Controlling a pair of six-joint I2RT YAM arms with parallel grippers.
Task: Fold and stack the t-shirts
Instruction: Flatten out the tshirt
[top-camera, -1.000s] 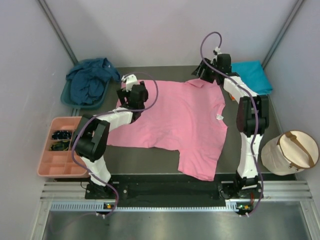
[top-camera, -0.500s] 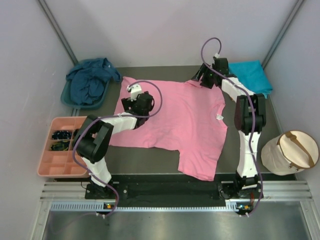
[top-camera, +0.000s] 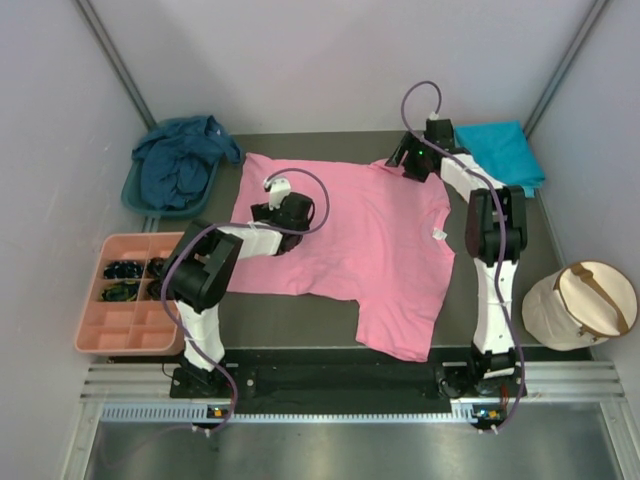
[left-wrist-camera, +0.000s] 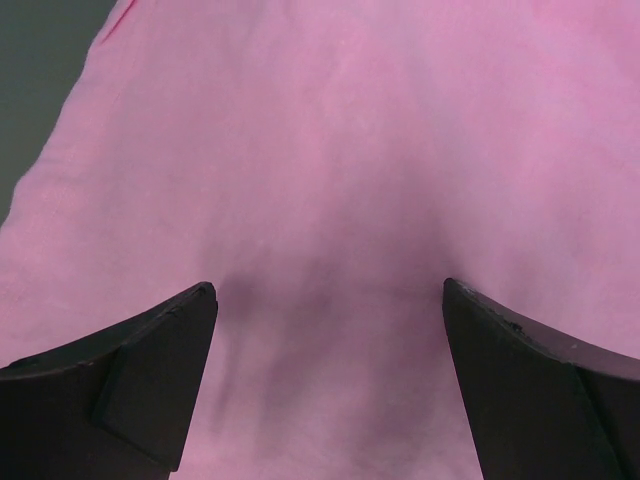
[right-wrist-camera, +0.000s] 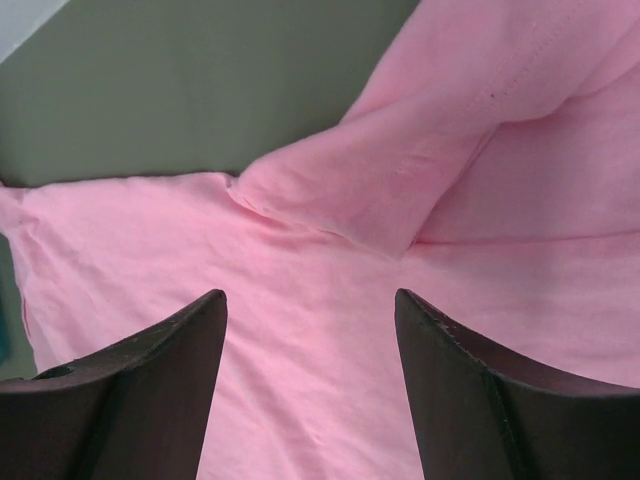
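Note:
A bright pink t-shirt (top-camera: 360, 240) lies spread flat on the dark table. My left gripper (top-camera: 297, 208) is open and low over the shirt's left part; the left wrist view shows only pink cloth (left-wrist-camera: 330, 200) between its fingers. My right gripper (top-camera: 407, 163) is open over the far edge by a folded-over bit of the shirt (right-wrist-camera: 400, 190). A navy blue t-shirt (top-camera: 180, 160) lies crumpled in the teal basin. A turquoise t-shirt (top-camera: 505, 150) lies folded at the far right. The orange t-shirt is out of view.
A teal basin (top-camera: 135, 195) stands at the far left. A salmon-pink compartment tray (top-camera: 115, 325) with small dark parts sits at the left edge. A beige round bag (top-camera: 580, 305) is at the right. Grey walls close in the table.
My left gripper has moved right and inward over the pink shirt. My right gripper has moved lower at the far edge. The shirt's far left corner now lies uncovered and flat.

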